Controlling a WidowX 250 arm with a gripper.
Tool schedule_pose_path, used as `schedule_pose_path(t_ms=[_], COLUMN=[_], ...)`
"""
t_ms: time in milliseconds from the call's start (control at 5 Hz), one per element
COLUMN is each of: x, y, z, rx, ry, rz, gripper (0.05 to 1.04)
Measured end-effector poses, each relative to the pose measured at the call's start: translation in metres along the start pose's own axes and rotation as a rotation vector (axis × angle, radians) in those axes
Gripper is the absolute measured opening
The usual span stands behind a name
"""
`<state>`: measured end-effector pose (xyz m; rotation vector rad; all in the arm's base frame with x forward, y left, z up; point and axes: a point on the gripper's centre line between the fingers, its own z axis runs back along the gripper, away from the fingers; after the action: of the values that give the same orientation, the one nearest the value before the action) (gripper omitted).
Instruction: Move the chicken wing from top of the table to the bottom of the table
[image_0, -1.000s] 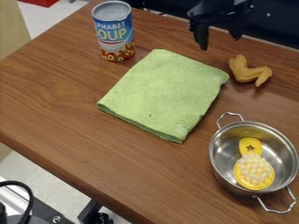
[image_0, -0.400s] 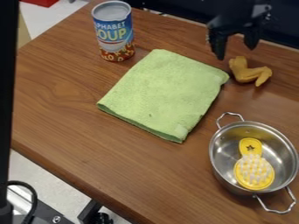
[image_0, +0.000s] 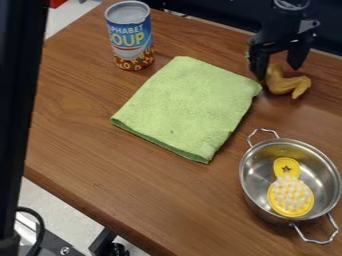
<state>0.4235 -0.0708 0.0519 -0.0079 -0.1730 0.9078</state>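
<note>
hand: released, spread | chicken wing: right by the fingertips, one end seen between them

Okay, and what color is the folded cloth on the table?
Light green, seen best in the camera view.

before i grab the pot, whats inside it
Inside the steel pot lies a yellow pineapple-shaped brush or scrubber. The pot's floor directly beneath it is covered and can't be seen.

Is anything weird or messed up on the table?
One odd thing: a yellow, bumpy brush, it seems, lies inside the metal pot, where you'd expect food. The chicken wing sits right on the table, with no plate. Nothing looks spilled or tipped over.
</note>
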Motion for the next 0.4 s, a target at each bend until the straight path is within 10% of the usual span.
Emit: schedule_pose_path(t_ms=[400], x=[0.0003], y=[0.0007], z=[-0.0058], rx=[0.015], ry=[-0.018], rz=[0.005], gripper=[0.79])
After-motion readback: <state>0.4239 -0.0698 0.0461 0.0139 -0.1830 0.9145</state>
